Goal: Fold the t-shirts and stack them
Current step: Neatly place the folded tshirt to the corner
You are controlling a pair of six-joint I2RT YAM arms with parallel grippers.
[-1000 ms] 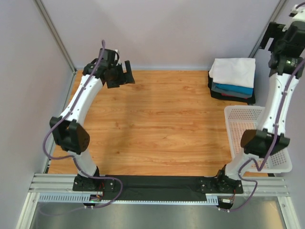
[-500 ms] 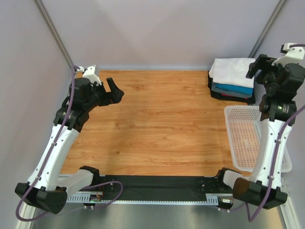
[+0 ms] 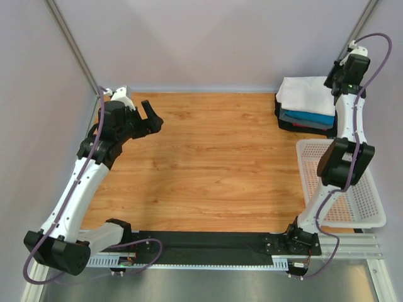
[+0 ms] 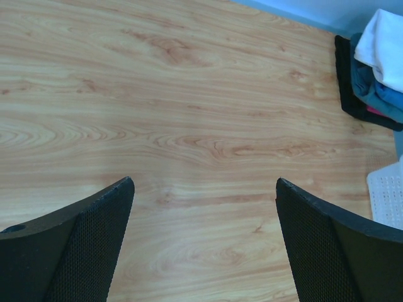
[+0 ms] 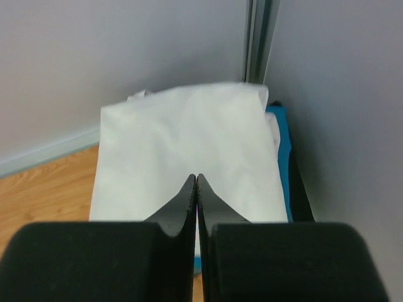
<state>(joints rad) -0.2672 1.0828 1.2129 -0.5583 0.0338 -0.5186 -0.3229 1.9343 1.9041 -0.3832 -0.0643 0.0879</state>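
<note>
Beneath white t-shirt (image 5: 189, 135), other t-shirts (image 3: 310, 117) mostly hidden; right gripper (image 5: 196, 181) closed, left gripper (image 4: 204, 184) open.

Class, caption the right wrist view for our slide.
Shut right hand over the folded white t-shirt, blue t-shirt beneath.

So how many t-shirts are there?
4 show, stacked in the far right corner: white tee on top, then blue tee, grey tee, red tee lowest. Others may be hidden.
</note>
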